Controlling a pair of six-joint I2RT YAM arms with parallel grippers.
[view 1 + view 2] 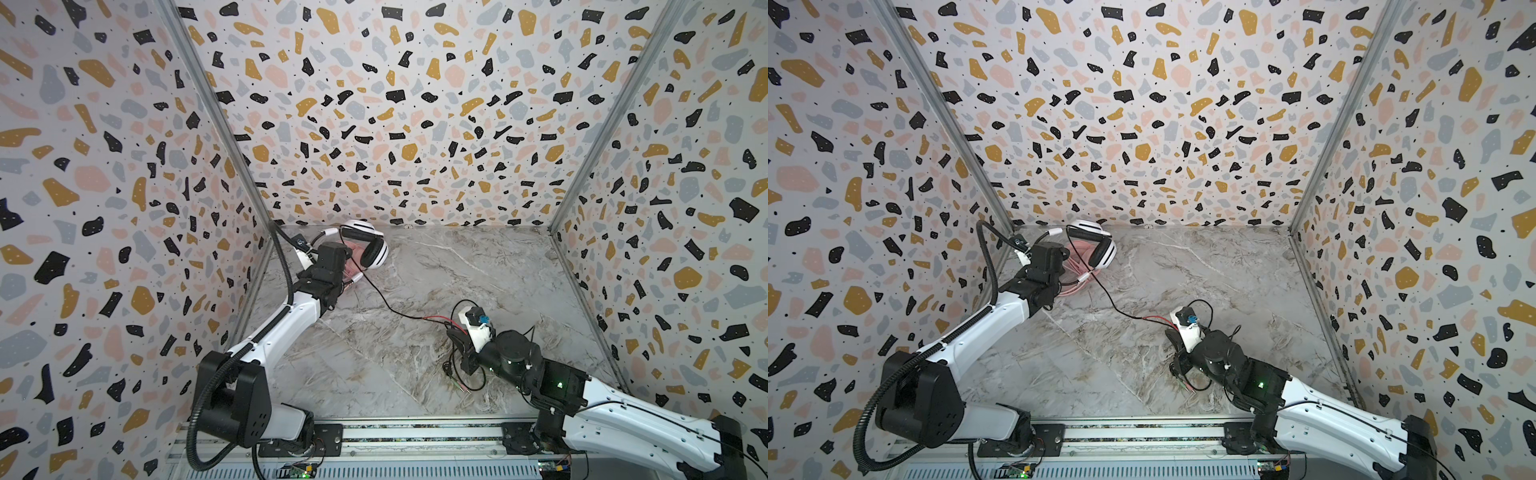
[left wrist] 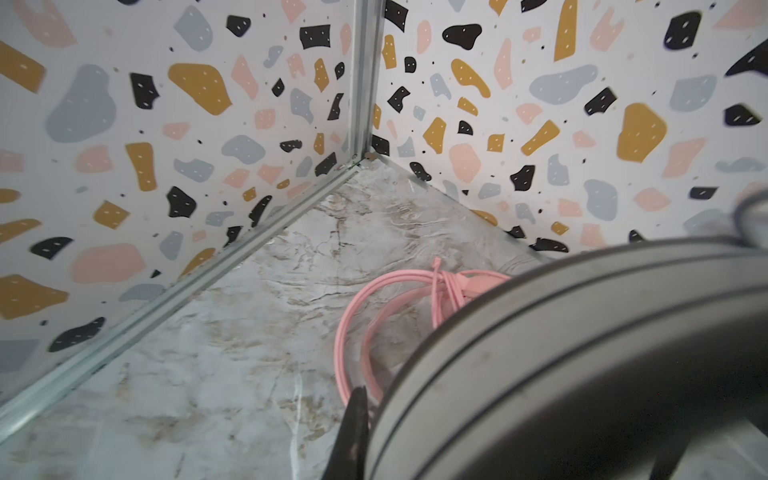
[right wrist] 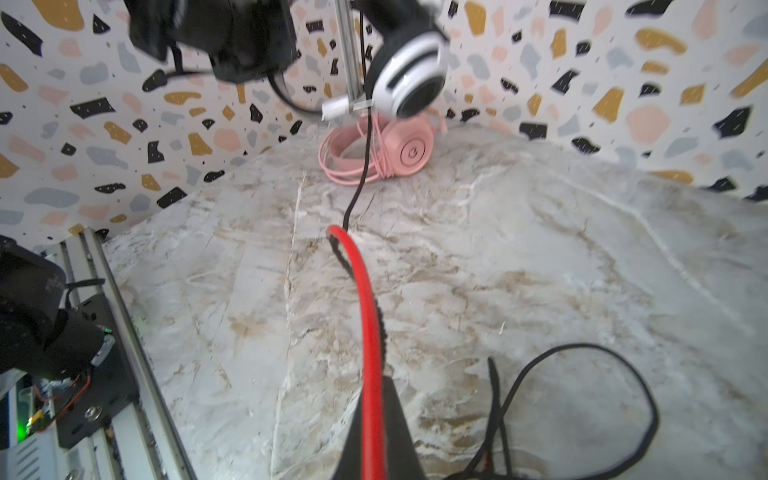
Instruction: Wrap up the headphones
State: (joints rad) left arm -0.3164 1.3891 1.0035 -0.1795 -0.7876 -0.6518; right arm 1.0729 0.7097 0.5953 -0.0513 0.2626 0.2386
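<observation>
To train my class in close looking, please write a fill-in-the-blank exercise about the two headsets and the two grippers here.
1. The left gripper holds the white-and-black headset in the air, while the pink headset lies on the ____.
2. The right gripper is shut on the ____ stretch of the black cable.
3. In both top views, both headsets are near the back ____ corner.

Missing words: table; red; left.

Pink headset (image 3: 409, 153) smooth plastic, striped headset (image 3: 411, 79) glossy plastic, tabletop (image 1: 457, 270) marble-look w/ sheen, rails (image 2: 365, 83) metal
</observation>
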